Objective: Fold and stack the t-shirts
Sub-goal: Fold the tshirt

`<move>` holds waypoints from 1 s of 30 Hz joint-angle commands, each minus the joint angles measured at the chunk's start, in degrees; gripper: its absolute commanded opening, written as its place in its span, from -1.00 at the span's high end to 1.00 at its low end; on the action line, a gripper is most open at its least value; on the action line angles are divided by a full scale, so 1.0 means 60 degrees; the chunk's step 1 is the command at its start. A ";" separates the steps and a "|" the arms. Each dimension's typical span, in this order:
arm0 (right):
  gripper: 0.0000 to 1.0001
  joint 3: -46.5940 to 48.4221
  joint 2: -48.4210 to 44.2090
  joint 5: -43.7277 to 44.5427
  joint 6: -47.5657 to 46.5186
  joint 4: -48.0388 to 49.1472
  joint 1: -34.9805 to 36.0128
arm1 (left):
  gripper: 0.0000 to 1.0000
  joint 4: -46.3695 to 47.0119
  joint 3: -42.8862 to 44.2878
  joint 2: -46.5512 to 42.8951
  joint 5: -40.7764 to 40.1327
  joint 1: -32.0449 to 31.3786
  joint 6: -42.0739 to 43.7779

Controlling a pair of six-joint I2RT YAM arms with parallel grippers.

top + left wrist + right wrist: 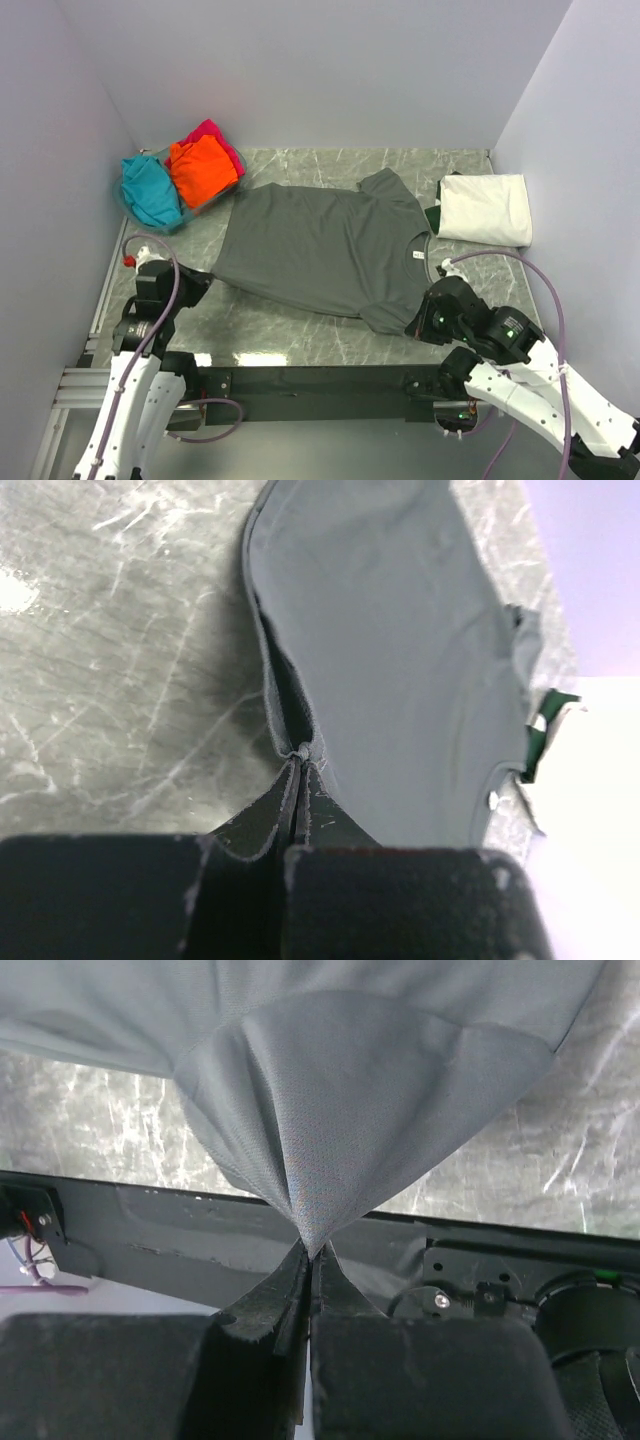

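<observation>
A dark grey t-shirt lies spread on the marble table, neck with small white label to the right. My left gripper is shut on its bottom hem corner. My right gripper is shut on the near sleeve, lifting it into a peak. A folded white t-shirt lies at the back right. Orange, magenta and teal shirts are heaped at the back left.
The marble table has a black front rail beside my arm bases. Lilac walls close in on three sides. A purple cable loops over each arm.
</observation>
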 commanded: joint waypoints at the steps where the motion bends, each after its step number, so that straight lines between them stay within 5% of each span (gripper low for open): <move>1: 1.00 0.0396 0.0003 -0.0025 0.0095 -0.0184 0.0062 | 0.99 -0.0383 0.0492 -0.0391 0.0189 0.0032 -0.0173; 11: 1.00 0.0528 0.2813 0.1089 -0.1411 0.2906 -0.0317 | 0.99 0.2516 -0.0359 0.2256 0.1158 0.0032 0.0222; 15: 1.00 0.0528 0.3795 0.0432 -0.2306 0.4339 -0.1792 | 0.99 0.3089 0.0197 0.3429 0.1040 0.0032 0.0867; 30: 1.00 0.1612 0.6447 -0.0815 -0.4402 0.5689 -0.4493 | 0.99 0.4290 0.1999 0.6550 0.1289 0.0032 0.1629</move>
